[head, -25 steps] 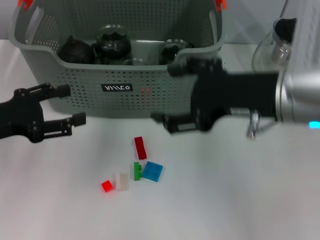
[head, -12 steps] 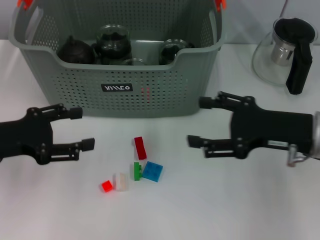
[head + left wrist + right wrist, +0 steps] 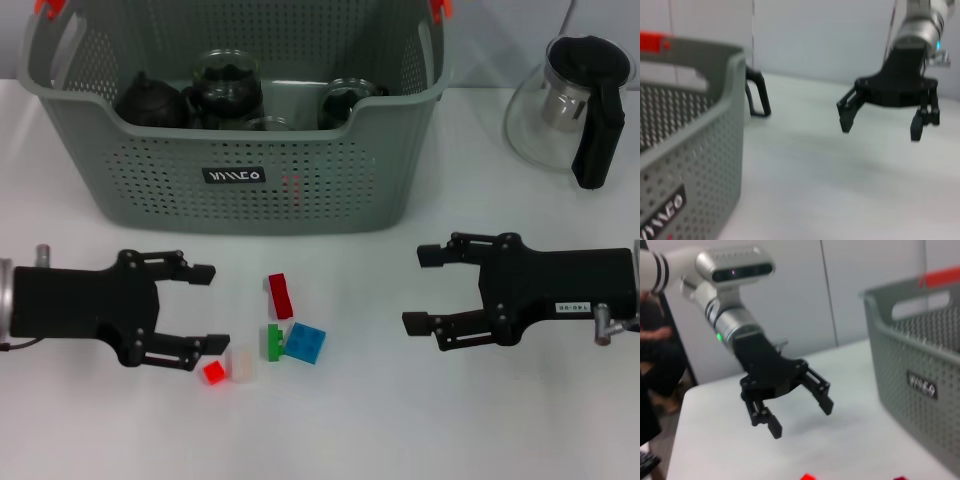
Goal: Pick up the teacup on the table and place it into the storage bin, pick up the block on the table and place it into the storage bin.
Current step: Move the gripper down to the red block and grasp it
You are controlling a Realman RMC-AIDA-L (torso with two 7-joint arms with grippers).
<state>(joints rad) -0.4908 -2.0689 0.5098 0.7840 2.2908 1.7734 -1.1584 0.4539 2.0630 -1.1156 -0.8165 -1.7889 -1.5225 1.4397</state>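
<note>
Small bright-red plastic block: on the white surface toward its near edge, in front of the grey-green perforated storage bin. Judged light, rigid, slick; take by flat opposite sides. Left tool: wide, near it. Right tool: wide, empty.

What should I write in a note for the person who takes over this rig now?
Left tool: open, low beside the small red block, holding nothing.
Right tool: open and empty, right of the blocks.
Storage bin: behind them, with dark teaware already inside.
Blocks: dark red, green, blue, white are all on the table.
Glass teapot: far right.
Left to do: bin the blocks.
</note>
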